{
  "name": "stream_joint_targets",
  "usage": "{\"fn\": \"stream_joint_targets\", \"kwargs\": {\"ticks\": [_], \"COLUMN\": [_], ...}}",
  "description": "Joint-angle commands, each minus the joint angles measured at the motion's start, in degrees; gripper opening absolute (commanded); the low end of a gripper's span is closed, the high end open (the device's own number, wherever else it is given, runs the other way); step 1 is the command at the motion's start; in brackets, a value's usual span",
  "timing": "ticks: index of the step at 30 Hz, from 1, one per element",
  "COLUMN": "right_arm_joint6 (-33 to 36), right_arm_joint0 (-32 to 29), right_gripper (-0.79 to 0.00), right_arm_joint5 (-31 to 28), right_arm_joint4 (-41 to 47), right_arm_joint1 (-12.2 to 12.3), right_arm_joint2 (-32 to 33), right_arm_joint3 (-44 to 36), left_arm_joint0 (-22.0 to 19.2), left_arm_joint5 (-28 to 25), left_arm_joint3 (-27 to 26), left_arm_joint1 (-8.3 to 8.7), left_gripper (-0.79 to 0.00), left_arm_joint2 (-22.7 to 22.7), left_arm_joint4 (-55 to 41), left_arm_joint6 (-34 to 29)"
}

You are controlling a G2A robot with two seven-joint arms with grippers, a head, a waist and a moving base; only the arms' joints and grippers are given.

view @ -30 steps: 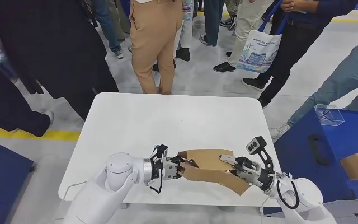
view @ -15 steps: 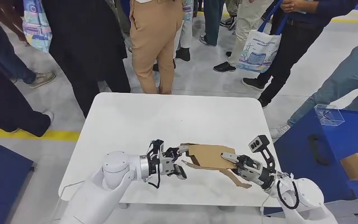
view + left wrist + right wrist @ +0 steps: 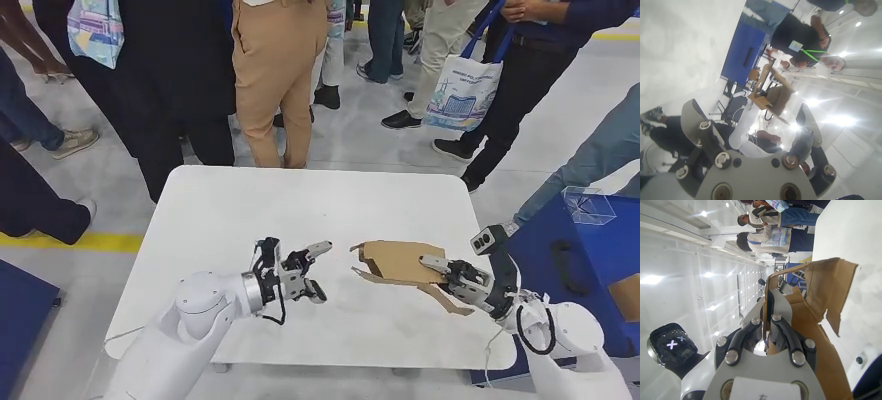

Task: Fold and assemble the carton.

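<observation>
White rectangular table (image 3: 300,210) is taking up the centre of the frame. Right gripper (image 3: 436,266) is clamping one wall of the brown, partly folded cardboard carton (image 3: 395,262), right of centre. Left gripper (image 3: 316,270) is hanging spread wide and empty, just left of the carton, not touching it.

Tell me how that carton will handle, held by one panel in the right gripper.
The carton is probably light: the right gripper alone holds it by one edge. Likely floppy, since its loose flaps splay at different angles. The ragged flap edge suggests it tears easily.
</observation>
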Motion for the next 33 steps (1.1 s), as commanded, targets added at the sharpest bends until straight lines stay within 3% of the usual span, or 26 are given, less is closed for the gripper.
{"fn": "stream_joint_targets", "kwargs": {"ticks": [1, 5, 9, 12, 14, 18, 25, 33], "right_arm_joint6": [2.7, 8.0, 12.3, 14.5, 15.5, 16.6, 17.0, 16.5], "right_arm_joint0": [1.8, 4.5, 5.5, 6.3, 6.7, 7.5, 8.7, 9.5], "right_gripper": [-0.785, -0.785, -0.785, -0.785, -0.785, -0.785, -0.785, -0.785], "right_arm_joint5": [-0.9, -4.2, -6.5, -5.8, -5.8, -6.0, -5.5, -6.2], "right_arm_joint4": [-0.7, -2.6, -2.6, -0.8, 0.0, 1.9, 4.8, 5.4], "right_arm_joint1": [0.2, 0.4, 0.5, 0.6, 0.7, 0.8, 0.8, 0.9], "right_arm_joint2": [-0.3, -1.8, -3.0, -3.7, -3.8, -3.5, -3.8, -4.0], "right_arm_joint3": [3.2, 7.5, 9.9, 11.6, 12.4, 13.5, 14.8, 16.0], "left_arm_joint0": [3.2, 9.3, 8.0, 1.6, -2.9, -7.9, -9.6, -6.6], "left_arm_joint5": [-8.4, -21.3, -18.9, -11.2, -6.6, -3.4, -2.6, -6.0], "left_arm_joint3": [-4.9, -17.0, -22.0, -20.6, -18.4, -14.5, -11.3, -12.5], "left_arm_joint1": [0.23, 0.61, 0.41, -0.63, -1.6, -3.31, -4.62, -4.74], "left_gripper": [0.0, 0.0, 0.0, 0.0, 0.0, 0.0, 0.0, 0.0], "left_arm_joint2": [-2.0, -2.3, 3.0, 8.9, 11.8, 14.8, 15.9, 13.9], "left_arm_joint4": [3.3, 16.4, 26.9, 29.4, 30.1, 27.8, 25.5, 25.6], "left_arm_joint6": [5.0, 10.8, 7.4, 2.3, 2.2, 3.8, 5.7, 8.4]}}
